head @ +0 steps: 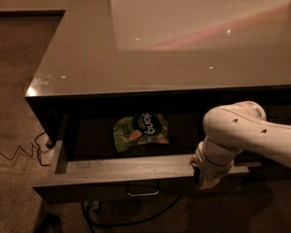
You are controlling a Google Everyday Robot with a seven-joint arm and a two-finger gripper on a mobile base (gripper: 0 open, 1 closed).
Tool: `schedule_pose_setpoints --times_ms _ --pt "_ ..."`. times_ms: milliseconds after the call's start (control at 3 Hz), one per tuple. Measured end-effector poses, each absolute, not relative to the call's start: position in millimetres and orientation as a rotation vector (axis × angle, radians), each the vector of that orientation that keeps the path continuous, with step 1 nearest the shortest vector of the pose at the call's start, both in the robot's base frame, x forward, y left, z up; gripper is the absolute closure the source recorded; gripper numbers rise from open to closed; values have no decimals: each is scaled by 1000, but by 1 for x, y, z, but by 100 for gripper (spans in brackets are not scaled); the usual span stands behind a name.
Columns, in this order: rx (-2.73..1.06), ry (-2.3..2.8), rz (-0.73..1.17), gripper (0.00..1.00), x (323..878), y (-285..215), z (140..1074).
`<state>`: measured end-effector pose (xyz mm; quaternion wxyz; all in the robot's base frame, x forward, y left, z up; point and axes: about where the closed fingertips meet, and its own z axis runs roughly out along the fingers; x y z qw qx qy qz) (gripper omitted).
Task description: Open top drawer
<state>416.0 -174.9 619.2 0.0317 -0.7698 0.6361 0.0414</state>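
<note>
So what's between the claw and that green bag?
Just bare top drawer floor, in the camera view. The gripper sits at the front wall.

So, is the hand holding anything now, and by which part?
It cannot be told. The hand is at the front wall of the open drawer, right of its handle, not on it. Whether it grips that wall does not show.

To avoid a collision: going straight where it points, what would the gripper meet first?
Probably the top drawer, at its front panel: the gripper points down at its right end, though depth is unclear.
</note>
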Motion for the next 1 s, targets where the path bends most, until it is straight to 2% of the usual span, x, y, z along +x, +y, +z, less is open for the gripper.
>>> schedule_pose_setpoints --times_ms 667,1000 --pt "-2372 1938 121 16 414 -172 620" --pt "-2365 1879 102 0 410 -166 635"
